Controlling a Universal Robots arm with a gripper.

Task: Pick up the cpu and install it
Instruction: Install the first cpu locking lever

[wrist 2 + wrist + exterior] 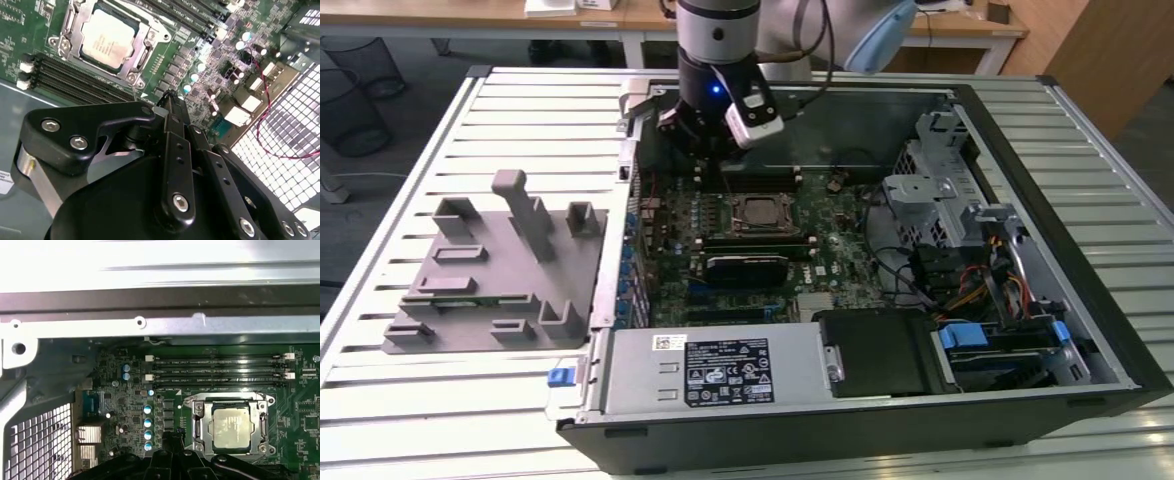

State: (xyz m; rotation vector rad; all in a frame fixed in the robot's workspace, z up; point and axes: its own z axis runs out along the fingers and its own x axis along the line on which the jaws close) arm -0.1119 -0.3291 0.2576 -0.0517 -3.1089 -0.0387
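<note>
The cpu (108,38) is a silvery square chip lying flat inside the metal-framed socket (67,25) on the green motherboard (841,205). It also shows as the cpu (230,426) in the first wrist view and the cpu (758,212) in the exterior view. My gripper (172,102) hangs over the board a little away from the socket, toward the case's back wall, with its black fingers together and nothing between them. In the exterior view the gripper (708,165) stands just behind the socket.
The open computer case (1067,250) lies on a slatted table (400,400). A grey fixture block (494,270) sits at the exterior view's left. Memory slots (220,371) run beside the socket. A power supply (707,365) and drive cage with cables (961,270) fill the case's front and right.
</note>
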